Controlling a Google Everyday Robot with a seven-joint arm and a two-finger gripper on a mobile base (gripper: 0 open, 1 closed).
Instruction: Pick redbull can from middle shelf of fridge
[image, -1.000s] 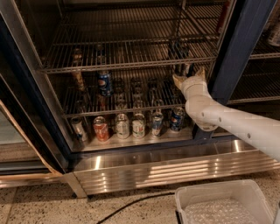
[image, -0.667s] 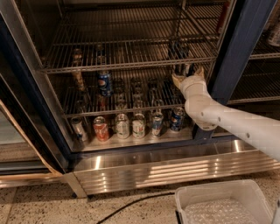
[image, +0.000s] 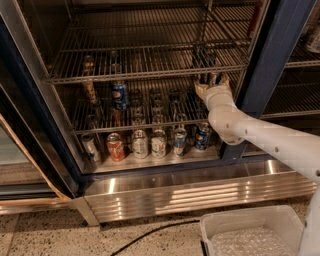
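**Fridge, middle shelf: stock and arm position**

Fridge (image: 274, 75): dark blue frame, door open, wire racks inside.
Middle shelf (image: 150, 123): wire rack. At its left end stands a can (image: 90, 92), slim and upright, with a blue Pepsi can (image: 119, 95) just beside it on the right.
Floor below: a row of cans, among them a red can (image: 116, 146).
Gripper (image: 208, 71): at the right end of the fridge, up by the front edge of the rack above, right at the redbull can. Its dark fingers (image: 202, 78) appear to be spread, with a can between them.
Outside: a white bin (image: 240, 220) on the floor in front.
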